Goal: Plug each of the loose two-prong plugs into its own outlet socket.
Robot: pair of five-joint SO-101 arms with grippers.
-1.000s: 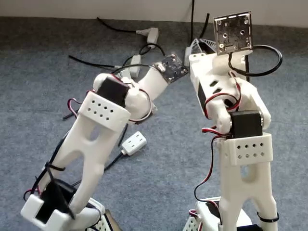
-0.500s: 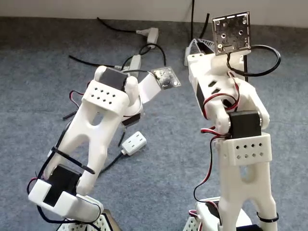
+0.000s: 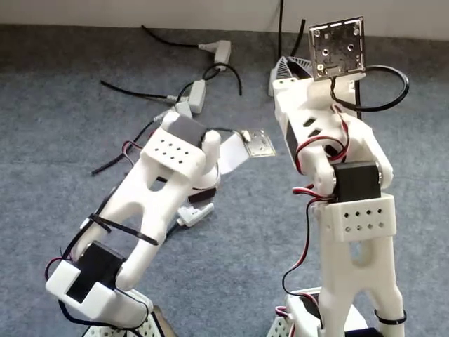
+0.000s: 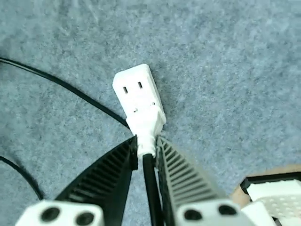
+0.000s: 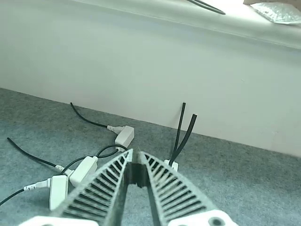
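A white socket block with two slots lies on the grey carpet. My left gripper is shut on a white plug with a black cord, held at the block. In the high view the block peeks out from under the left arm. My right gripper is held above the carpet near the wall, shut with nothing in it; the high view shows it at the back. To its left lie three white socket blocks with plugs in them.
Black cables trail across the carpet at the back left, with white plugs among them. Two black cords rise against the white wall. Open carpet lies between the two arms.
The left arm has swung down and toward the front, bringing its gripper onto the white socket block, which it now partly covers in the high view. The right arm has stayed still.
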